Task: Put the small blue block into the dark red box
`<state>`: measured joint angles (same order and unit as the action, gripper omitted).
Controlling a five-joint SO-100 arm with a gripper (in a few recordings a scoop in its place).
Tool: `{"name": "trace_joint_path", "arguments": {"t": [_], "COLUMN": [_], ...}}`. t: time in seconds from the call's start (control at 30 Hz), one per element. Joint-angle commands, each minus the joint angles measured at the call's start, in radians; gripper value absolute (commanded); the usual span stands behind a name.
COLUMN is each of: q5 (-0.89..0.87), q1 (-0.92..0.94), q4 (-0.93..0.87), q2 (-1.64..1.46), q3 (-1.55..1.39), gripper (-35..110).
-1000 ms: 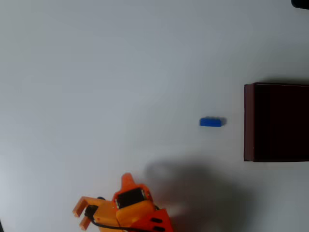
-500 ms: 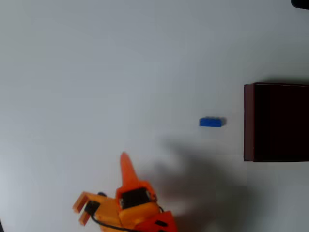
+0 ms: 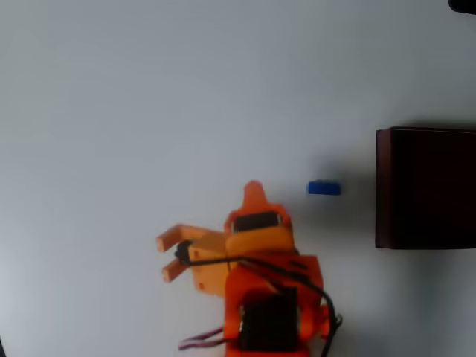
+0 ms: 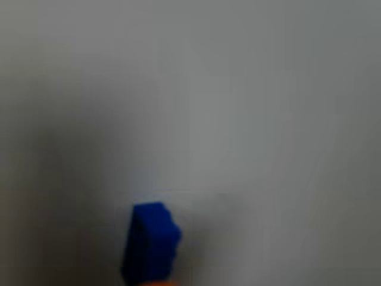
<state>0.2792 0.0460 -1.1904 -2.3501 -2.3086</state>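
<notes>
Overhead view: the small blue block (image 3: 324,188) lies on the white table (image 3: 149,97), near the dark red box (image 3: 425,188) but apart from it. The orange gripper (image 3: 253,192) sits left of the block, untouching; whether its fingers are parted cannot be told.

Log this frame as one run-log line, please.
phase: approach | gripper: open, holding nothing | small blue block: on table, apart from gripper | dark red box: right of block, nothing visible inside
</notes>
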Motion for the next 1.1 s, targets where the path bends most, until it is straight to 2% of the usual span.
{"name": "trace_joint_path", "arguments": {"t": [0.0,0.3,0.6,1.07], "q5": [0.078,0.166,0.156,0.126], "q1": [0.092,0.196,0.222,0.324], "q4": [0.008,0.074,0.107,0.120], "q2": [0.120,0.387,0.624,0.756], "q3": [0.114,0.198,0.290,0.385], "gripper": [20,21,21,21]}}
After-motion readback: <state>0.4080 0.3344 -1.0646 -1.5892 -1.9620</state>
